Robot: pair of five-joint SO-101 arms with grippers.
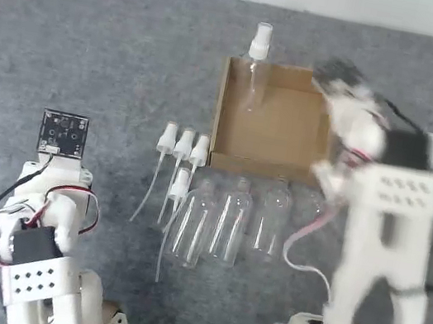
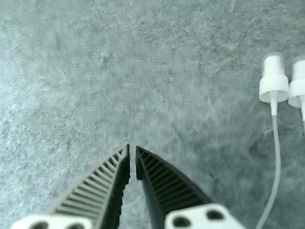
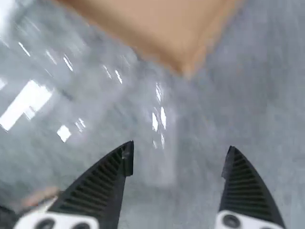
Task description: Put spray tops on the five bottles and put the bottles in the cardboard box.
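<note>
right jaws apart above bottles [image 3: 158, 119], capped bottle [image 1: 255, 72] in box [image 1: 281, 136]

One cardboard box [image 1: 276, 131]. Five bottles: one capped bottle [image 1: 254, 76] in the box's far left corner, and four uncapped on the worktop [image 1: 95, 40] near the box: leftmost bottle [image 1: 193, 223], second bottle [image 1: 230, 219], third bottle [image 1: 271, 220], and rightmost bottle [image 1: 310, 202], partly hidden. Four loose spray tops [image 1: 183, 144] lie left of the box. Two arms: left arm [image 1: 42, 249], right arm [image 1: 395, 194].

Overhead; wrist cameras close, seemingly downward
</note>
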